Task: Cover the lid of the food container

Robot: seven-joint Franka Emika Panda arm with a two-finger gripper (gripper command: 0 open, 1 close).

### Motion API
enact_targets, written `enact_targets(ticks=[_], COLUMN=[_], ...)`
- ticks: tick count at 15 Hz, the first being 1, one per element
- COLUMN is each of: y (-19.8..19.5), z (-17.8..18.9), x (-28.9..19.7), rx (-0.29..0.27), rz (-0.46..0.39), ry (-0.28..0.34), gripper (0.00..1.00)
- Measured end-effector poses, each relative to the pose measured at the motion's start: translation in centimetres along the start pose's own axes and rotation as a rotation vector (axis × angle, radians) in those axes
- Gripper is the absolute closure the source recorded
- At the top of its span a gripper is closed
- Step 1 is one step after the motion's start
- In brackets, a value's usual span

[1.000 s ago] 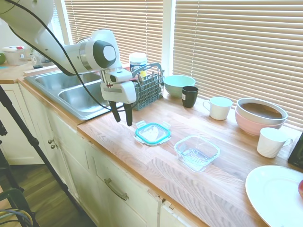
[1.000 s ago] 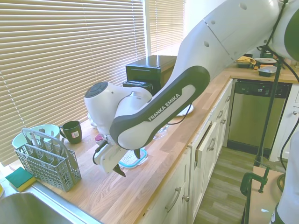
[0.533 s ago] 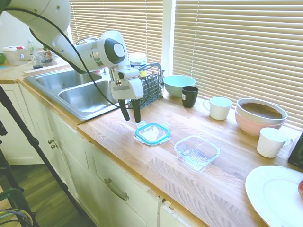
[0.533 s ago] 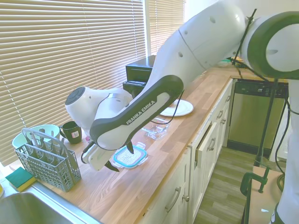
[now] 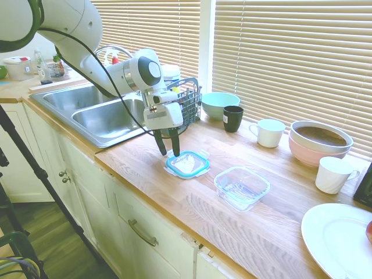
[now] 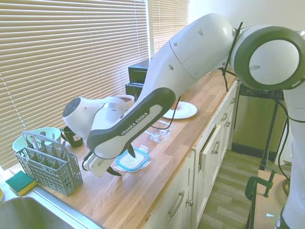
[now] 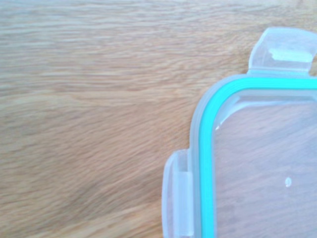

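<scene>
Take the lid (image 5: 187, 164) as your landmark: it lies flat on the wooden countertop (image 5: 174, 192) close to the front edge, teal rim up, and the wrist view shows one corner of it (image 7: 257, 158) with two clear snap tabs against bare wood grain. Your gripper (image 5: 168, 152) hangs over the lid's sink-side edge, its two dark fingers (image 5: 175, 145) pointing down and standing apart with a clear gap between them; nothing is held, and you can see in the second exterior view that the fingertips (image 6: 114, 171) sit low beside the lid (image 6: 132, 160), though whether they touch it cannot be told. Just beside the lid, on the side away from the sink (image 5: 99, 116), you will find the food container (image 5: 242, 187), a clear glass dish standing open and apart from the lid. Behind the lid, toward the window blinds, sits the grey cutlery basket (image 5: 185, 107), and further along that back row from the lid come the mint bowl (image 5: 218, 104), the dark mug (image 5: 233, 118), a white cup (image 5: 268, 132) and the pink bowl (image 5: 320, 144). Well apart from the lid, past the food container, a white plate (image 5: 334, 238) rests on the countertop.
</scene>
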State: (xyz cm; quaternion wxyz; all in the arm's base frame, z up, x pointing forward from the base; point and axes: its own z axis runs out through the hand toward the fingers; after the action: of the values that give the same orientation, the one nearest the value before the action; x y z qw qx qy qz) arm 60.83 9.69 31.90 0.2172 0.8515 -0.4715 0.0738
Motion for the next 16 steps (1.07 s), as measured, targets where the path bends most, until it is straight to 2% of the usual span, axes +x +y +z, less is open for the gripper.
enact_targets(ticks=[7, 8, 16], y=[-1.2, -1.3, -1.8], z=[0.1, 0.1, 0.4], x=[0.5, 0.6, 0.6], rx=[-0.03, -0.033, -0.047], rz=[0.006, 0.007, 0.0], ry=[0.038, 0.04, 0.06], gripper=[0.0, 1.0, 1.0])
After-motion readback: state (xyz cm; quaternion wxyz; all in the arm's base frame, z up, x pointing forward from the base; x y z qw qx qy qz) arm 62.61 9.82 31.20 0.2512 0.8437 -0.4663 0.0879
